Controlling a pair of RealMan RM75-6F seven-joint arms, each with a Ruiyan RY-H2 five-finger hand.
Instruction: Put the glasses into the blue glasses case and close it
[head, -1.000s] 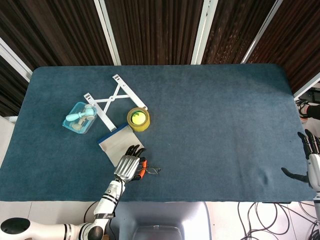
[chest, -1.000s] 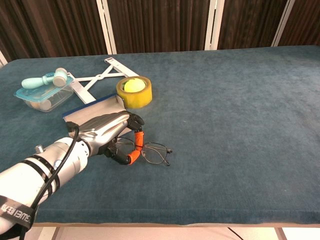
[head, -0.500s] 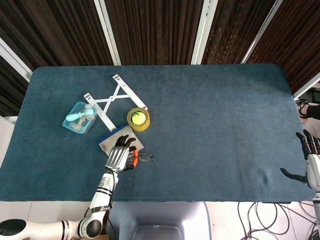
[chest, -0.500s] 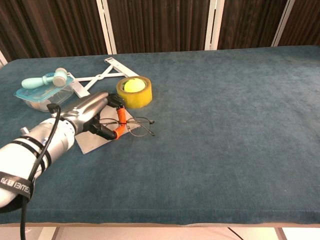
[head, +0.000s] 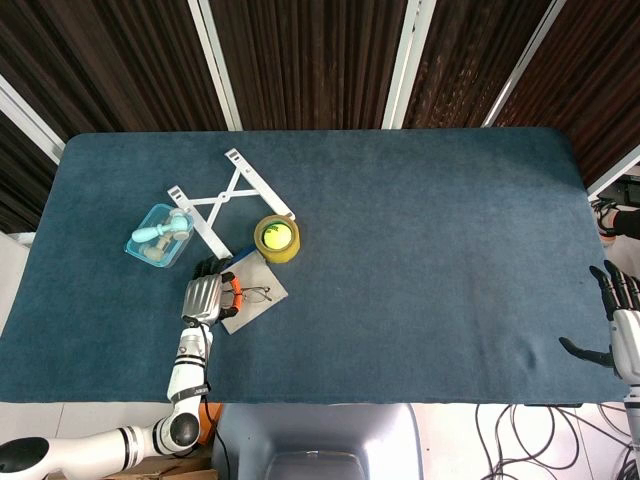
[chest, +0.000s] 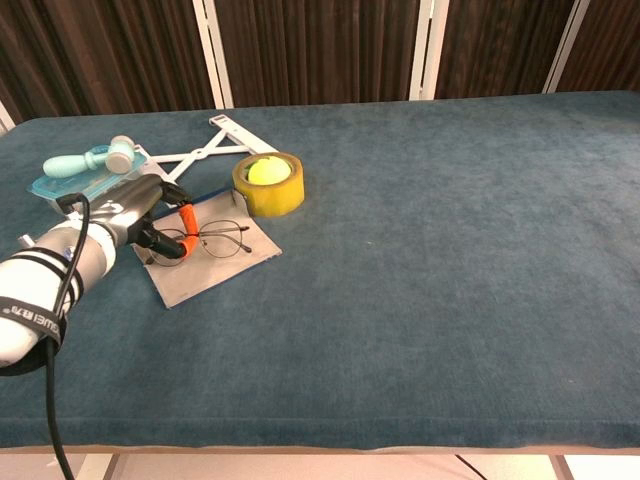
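Note:
The blue glasses case (head: 252, 287) (chest: 215, 272) lies open and flat, grey lining up, beside the yellow tape roll. My left hand (head: 204, 297) (chest: 130, 214) holds the thin-framed glasses (head: 252, 294) (chest: 222, 240) in its orange-tipped fingers, just over the case's lining. Whether the lenses touch the lining I cannot tell. My right hand (head: 618, 330) hovers open beyond the table's right edge, holding nothing; the chest view does not show it.
A yellow tape roll (head: 277, 238) (chest: 268, 183) stands just behind the case. A white folding stand (head: 226, 199) (chest: 195, 156) lies behind it. A clear box with a small blue mallet (head: 160, 235) (chest: 85, 175) sits at the left.
My left hand has carried the glasses from the table's near edge back and to the left, from beside the case to over its open lining. The right hand has barely moved.

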